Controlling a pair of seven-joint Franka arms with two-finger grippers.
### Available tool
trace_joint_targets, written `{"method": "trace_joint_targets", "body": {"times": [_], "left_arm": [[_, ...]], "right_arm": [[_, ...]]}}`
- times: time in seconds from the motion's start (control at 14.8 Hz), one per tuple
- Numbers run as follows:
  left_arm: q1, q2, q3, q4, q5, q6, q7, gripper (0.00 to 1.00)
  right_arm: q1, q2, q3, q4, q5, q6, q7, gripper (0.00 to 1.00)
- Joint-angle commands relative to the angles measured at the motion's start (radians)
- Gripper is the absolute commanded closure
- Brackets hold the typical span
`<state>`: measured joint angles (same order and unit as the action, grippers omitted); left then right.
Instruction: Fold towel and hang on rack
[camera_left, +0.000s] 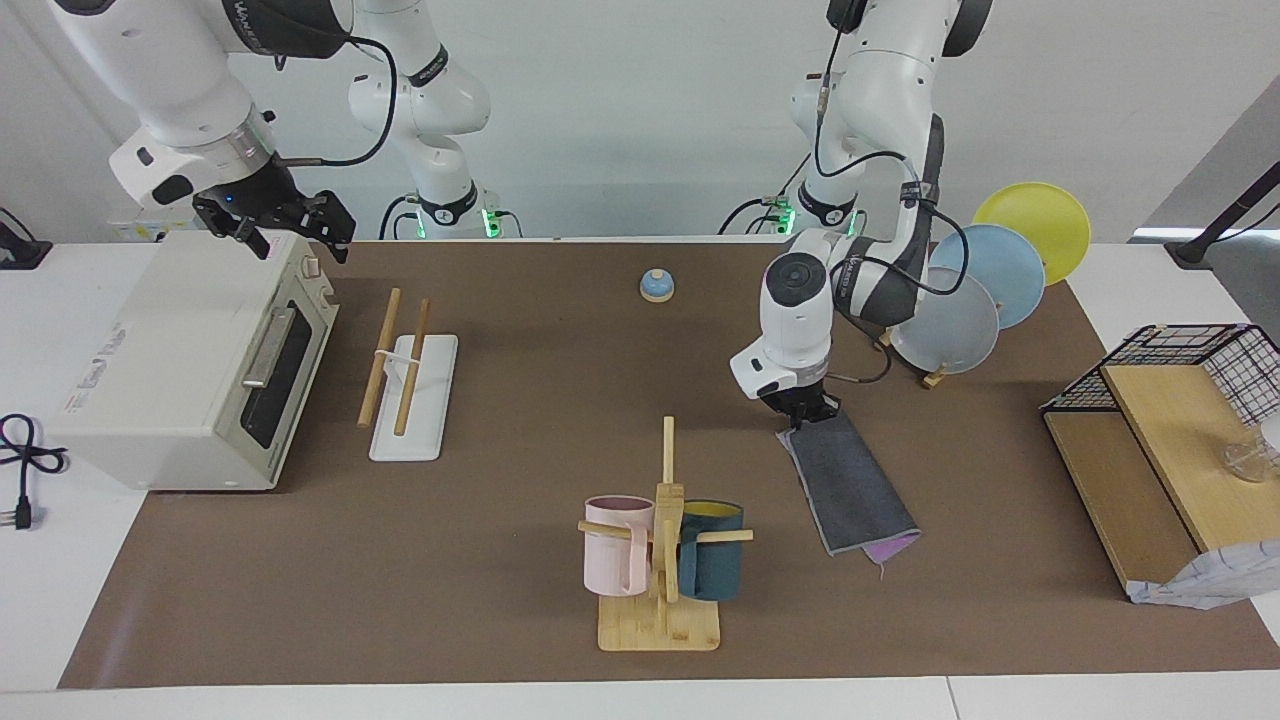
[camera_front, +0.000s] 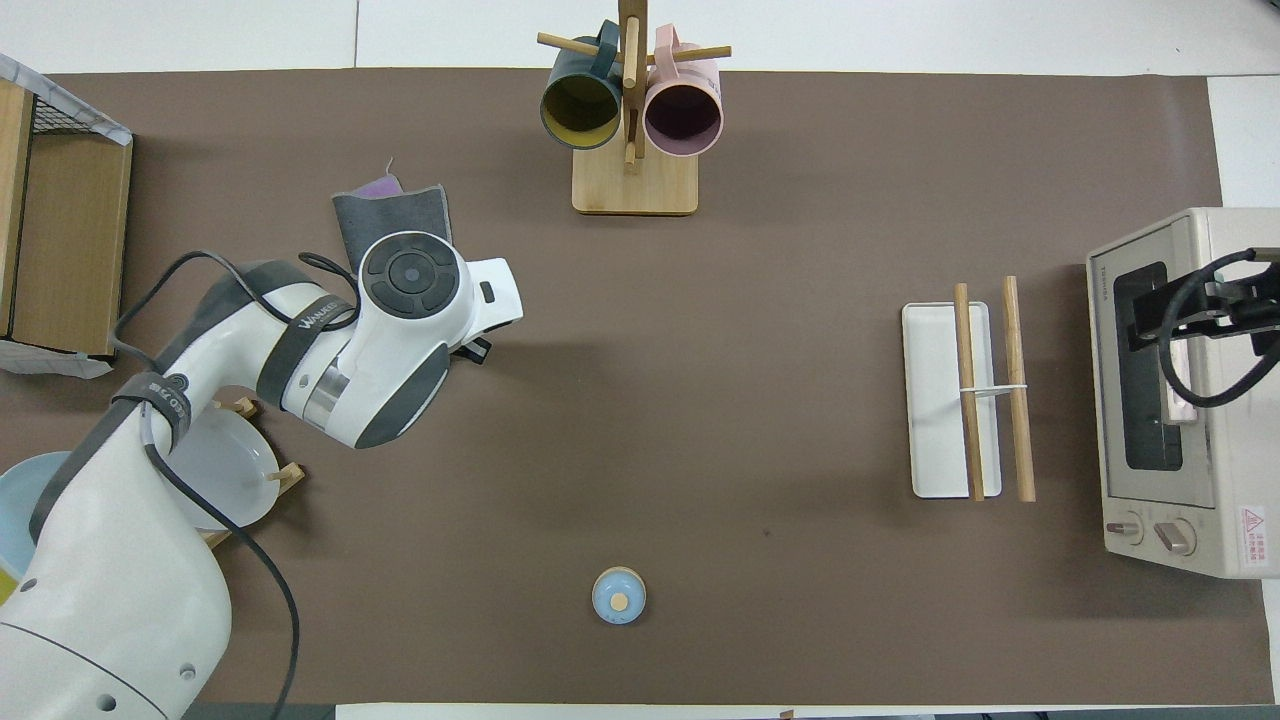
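Note:
The towel (camera_left: 850, 485) lies folded in a long strip on the brown mat, dark grey face up, with a purple corner showing at its end farthest from the robots; in the overhead view (camera_front: 395, 212) the left arm covers most of it. My left gripper (camera_left: 806, 414) is down at the strip's end nearest the robots and is shut on that edge. The rack (camera_left: 412, 395), a white base with two wooden rods, stands beside the toaster oven toward the right arm's end; it also shows in the overhead view (camera_front: 940, 400). My right gripper (camera_left: 292, 238) waits open above the toaster oven.
A toaster oven (camera_left: 190, 360) stands at the right arm's end. A wooden mug tree (camera_left: 665, 540) with two mugs stands farther from the robots than the towel. A blue bell (camera_left: 656, 286) sits near the robots. A plate stand with plates (camera_left: 985, 275) and a wire-and-wood shelf (camera_left: 1170, 430) are at the left arm's end.

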<state>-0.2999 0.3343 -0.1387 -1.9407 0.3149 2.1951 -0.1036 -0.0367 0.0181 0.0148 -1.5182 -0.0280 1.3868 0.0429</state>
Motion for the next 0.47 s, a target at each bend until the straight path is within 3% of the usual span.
{"method": "trace_joint_targets", "body": {"times": [0.0, 0.2, 0.4], "left_arm": [[0.027, -0.017, 0.002, -0.004, -0.052, 0.012, -0.036, 0.02], [0.083, -0.073, 0.002, 0.000, -0.212, -0.035, -0.021, 0.00], [0.154, -0.083, 0.002, 0.011, -0.333, -0.035, 0.034, 0.00]], "right_arm": [[-0.017, -0.023, 0.008, -0.026, 0.010, 0.009, -0.025, 0.00], [-0.017, -0.023, 0.007, -0.026, 0.010, 0.009, -0.025, 0.00], [-0.018, -0.024, 0.007, -0.026, 0.010, 0.009, -0.025, 0.00]]}}
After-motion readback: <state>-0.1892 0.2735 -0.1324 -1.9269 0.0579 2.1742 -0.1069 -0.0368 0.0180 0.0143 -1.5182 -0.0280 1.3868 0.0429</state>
